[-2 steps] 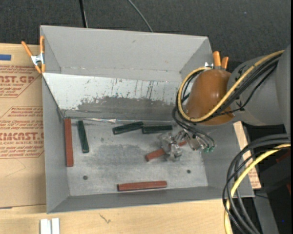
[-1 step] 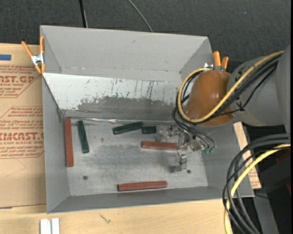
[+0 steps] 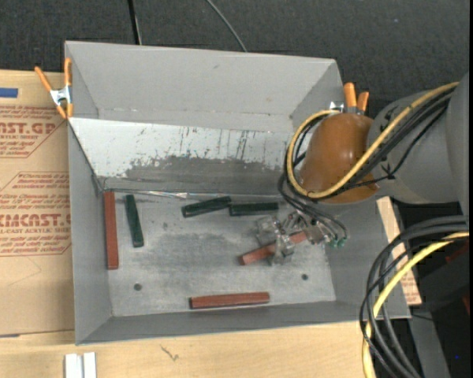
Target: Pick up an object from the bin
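Reddish-brown short stick [image 3: 254, 256] lies tilted on the bin floor, right of centre, its lower-left end free and its upper-right end running under my gripper [image 3: 278, 241]. My gripper is down at floor level right on top of that stick, touching or nearly so. The metal parts and the stick overlap there, so I cannot tell how far the gripper is open or whether it has a grip on the stick. Just behind it, near the back wall, two dark green sticks lie almost end to end: one [image 3: 206, 206] slightly tilted, the other [image 3: 252, 208] flat and closer to my wrist. At the front of the floor, well apart, is another reddish-brown stick [image 3: 229, 299], lying lengthwise along the front wall. Far left, a third reddish-brown stick [image 3: 110, 231] lies along the left wall, with a dark green stick [image 3: 134, 220] just beside it. The grey metal bin [image 3: 197, 77] has a scuffed back wall. My orange-brown wrist cover [image 3: 339, 157], looped with yellow and black cables [image 3: 298, 144], sits above the bin's right side.
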`<state>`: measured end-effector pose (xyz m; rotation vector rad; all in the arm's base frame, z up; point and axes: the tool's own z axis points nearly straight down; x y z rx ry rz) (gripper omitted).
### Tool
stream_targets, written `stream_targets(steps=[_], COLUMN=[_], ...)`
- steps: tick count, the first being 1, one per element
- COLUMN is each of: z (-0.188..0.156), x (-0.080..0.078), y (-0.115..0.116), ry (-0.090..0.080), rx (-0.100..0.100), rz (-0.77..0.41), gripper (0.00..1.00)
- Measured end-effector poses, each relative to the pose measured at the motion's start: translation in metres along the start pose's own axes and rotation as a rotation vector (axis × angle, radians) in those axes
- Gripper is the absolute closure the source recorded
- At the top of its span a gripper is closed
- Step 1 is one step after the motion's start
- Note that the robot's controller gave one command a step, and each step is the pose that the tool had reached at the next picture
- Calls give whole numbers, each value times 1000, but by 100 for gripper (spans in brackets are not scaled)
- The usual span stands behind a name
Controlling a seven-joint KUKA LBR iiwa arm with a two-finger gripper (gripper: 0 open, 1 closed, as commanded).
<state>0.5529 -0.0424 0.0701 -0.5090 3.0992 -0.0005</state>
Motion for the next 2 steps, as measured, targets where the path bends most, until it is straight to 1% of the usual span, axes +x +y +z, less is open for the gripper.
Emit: stream_targets(steps=[1,2], z=[0,-179], x=[0,-27], y=[0,-11], ry=[0,-11], rx=[0,4], rz=[0,-11], gripper=[100,100])
